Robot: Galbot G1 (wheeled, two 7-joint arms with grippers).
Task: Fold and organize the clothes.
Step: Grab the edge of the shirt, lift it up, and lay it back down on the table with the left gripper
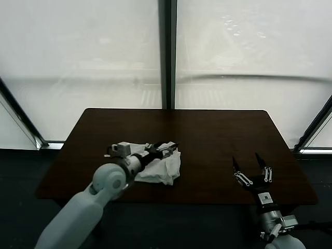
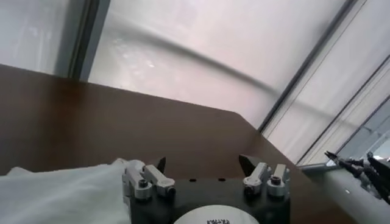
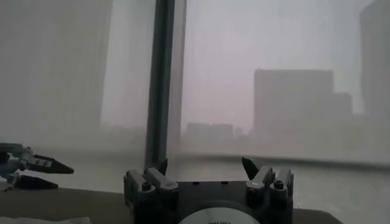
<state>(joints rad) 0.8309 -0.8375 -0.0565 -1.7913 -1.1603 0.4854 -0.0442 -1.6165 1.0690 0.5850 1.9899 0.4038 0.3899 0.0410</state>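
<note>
Head view: the clothes (image 1: pixel 162 168) are seen bunched up (white). The left gripper (image 1: pixel 167 149) is held wide above them, maybe touching.

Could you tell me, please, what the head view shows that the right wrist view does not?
Only the head view shows the whole dark table, the crumpled white T-shirt on it, and the left arm reaching over the shirt. Only the right wrist view shows distant buildings beyond the window. Both show the open right gripper, the left gripper, and the window's dark post.
</note>
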